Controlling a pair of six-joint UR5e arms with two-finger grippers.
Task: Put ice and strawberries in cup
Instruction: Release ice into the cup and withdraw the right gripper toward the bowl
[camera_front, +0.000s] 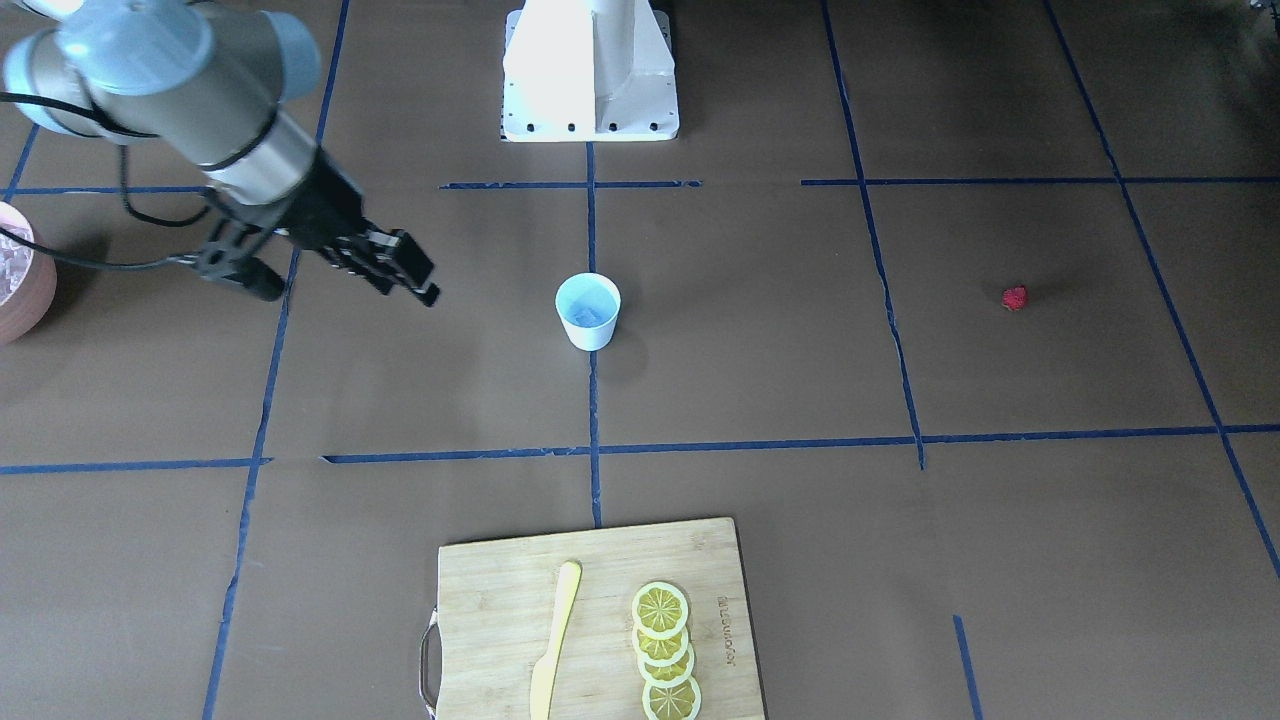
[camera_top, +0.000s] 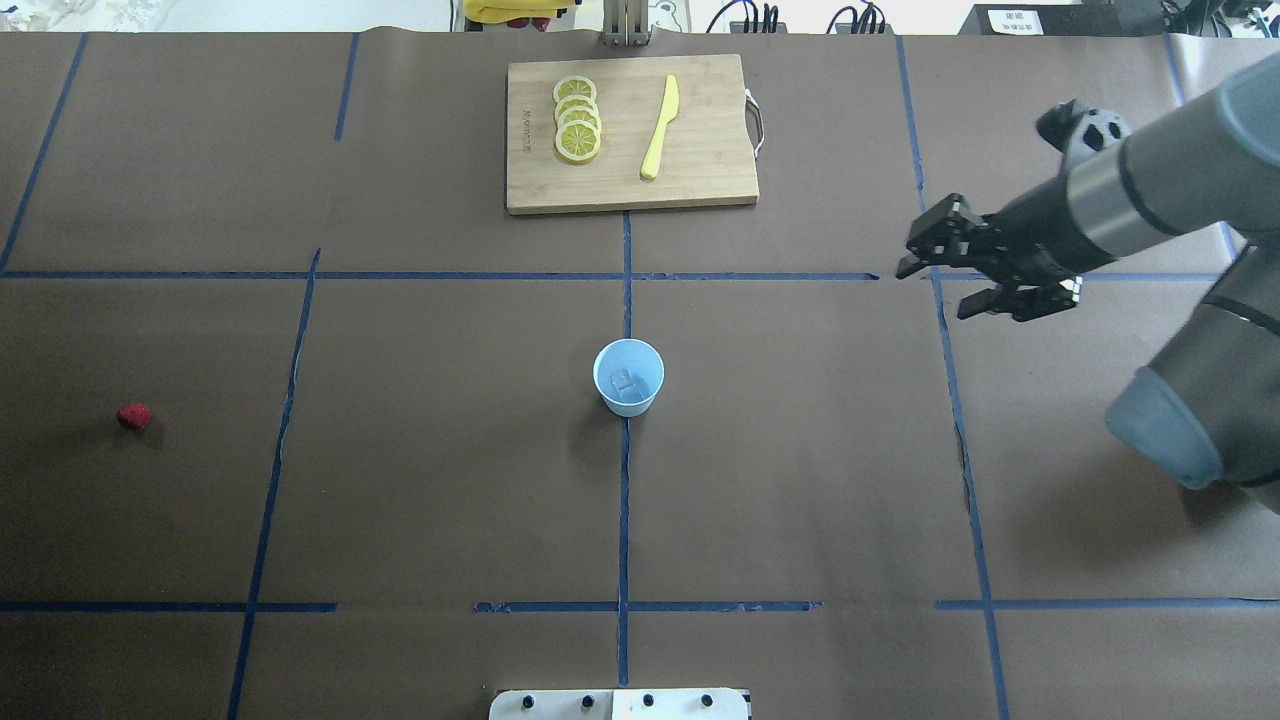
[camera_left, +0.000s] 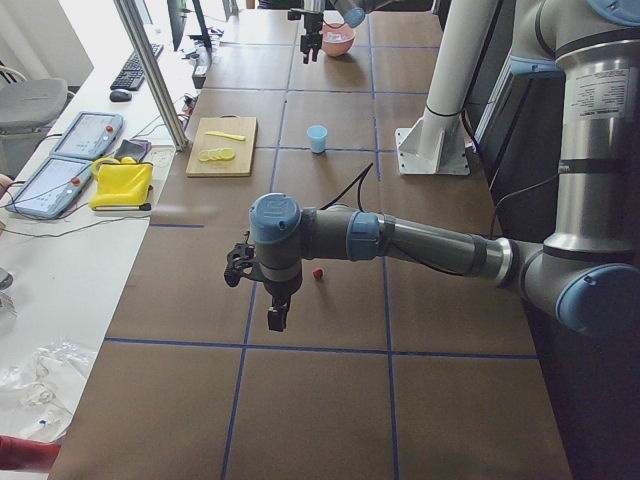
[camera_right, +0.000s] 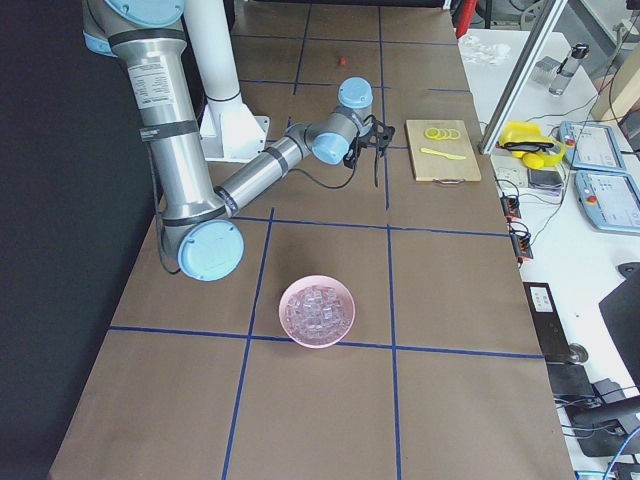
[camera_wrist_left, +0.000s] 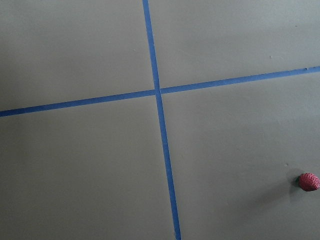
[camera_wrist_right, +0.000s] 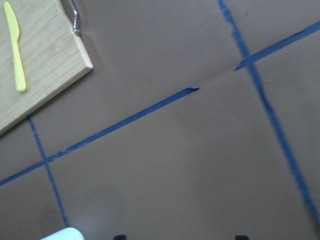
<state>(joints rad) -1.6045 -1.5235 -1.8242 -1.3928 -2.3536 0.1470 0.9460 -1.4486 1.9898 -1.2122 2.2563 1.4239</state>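
Right gripper (camera_top: 932, 292): spread wide, empty, up over the table (camera_top: 450, 480) well to the right of the cup (camera_top: 629, 407). Left gripper (camera_left: 273, 318): pointing down near the strawberry (camera_top: 133, 416); open or closed, impossible to tell. In the upright cup at mid-table, an ice cube (camera_top: 625, 381). More ice (camera_right: 317, 308) heaped in the pink bowl (camera_right: 284, 312) at the far right. Strawberry on the table, well left of the cup.

This is a robotics lab. Industrial robot arms (camera_left: 430, 245) rise from a white pedestal (camera_front: 590, 75) bolted to a counter (camera_top: 450, 500) covered in brown paper and gridded with blue tape (camera_top: 623, 500). Along its far edge, a white side desk (camera_left: 60, 270) holds teach pendants (camera_right: 598, 146) and a keyboard (camera_left: 131, 68).
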